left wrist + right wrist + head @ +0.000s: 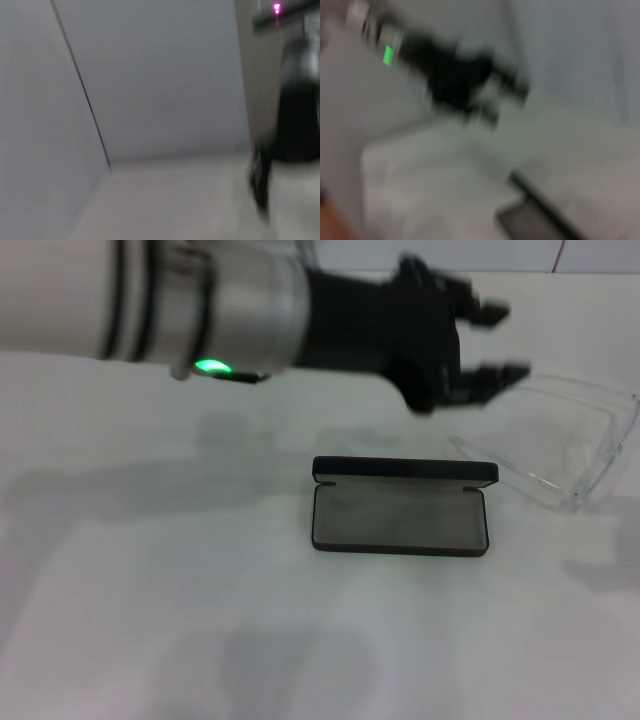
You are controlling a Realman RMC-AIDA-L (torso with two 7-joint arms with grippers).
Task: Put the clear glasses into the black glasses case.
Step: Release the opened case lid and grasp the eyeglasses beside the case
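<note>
Head view, left hand blurred, spread

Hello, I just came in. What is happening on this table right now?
The robot's left arm reaches across the white table, and its left gripper hangs with fingers open well above the clear glasses. It holds nothing. The glasses lie on the table to the right of the black glasses case, apart from it. The case lies open with its grey lining up and nothing inside. The right gripper shows at the right edge of the left wrist view.
</note>
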